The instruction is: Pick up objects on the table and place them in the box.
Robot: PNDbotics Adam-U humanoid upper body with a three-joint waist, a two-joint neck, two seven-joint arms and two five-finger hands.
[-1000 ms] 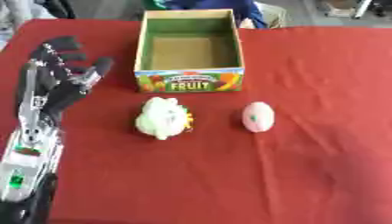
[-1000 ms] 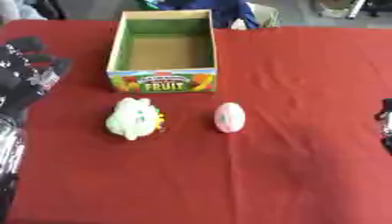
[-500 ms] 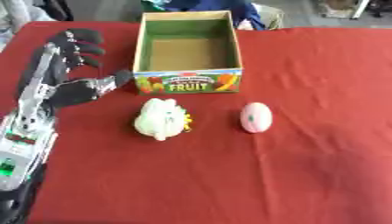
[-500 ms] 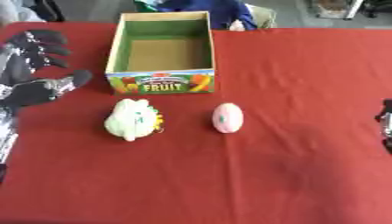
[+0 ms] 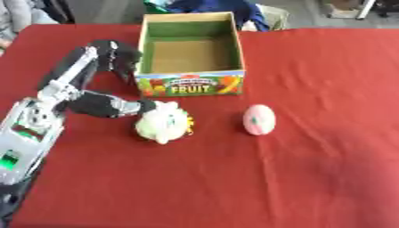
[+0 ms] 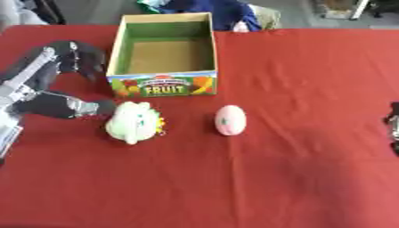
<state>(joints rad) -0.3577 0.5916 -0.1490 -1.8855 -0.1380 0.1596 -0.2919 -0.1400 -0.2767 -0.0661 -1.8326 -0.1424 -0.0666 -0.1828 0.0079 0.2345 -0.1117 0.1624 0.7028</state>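
While the red table (image 5: 311,178) fills most of both views, the biggest item on it is the open cardboard box (image 5: 193,53): green inner walls, brown floor, "FRUIT" printed on the near face, sitting at the far centre and upright. Nothing shows inside it. Just in front of its near-left corner lies a pale green-white rounded object (image 5: 164,124) with a yellow bit on its right side; can't make out what it is. To its right, apart from it and from the box, sits a pink egg-shaped object (image 5: 258,119). Left hand (image 5: 101,89) reaches in from the left, fingers spread: thumb tip held above the green-white object's left side, the other fingers arched above beside the box's left wall, gripping nothing. Right hand (image 6: 392,129) barely shows at the right edge; can't tell its state.
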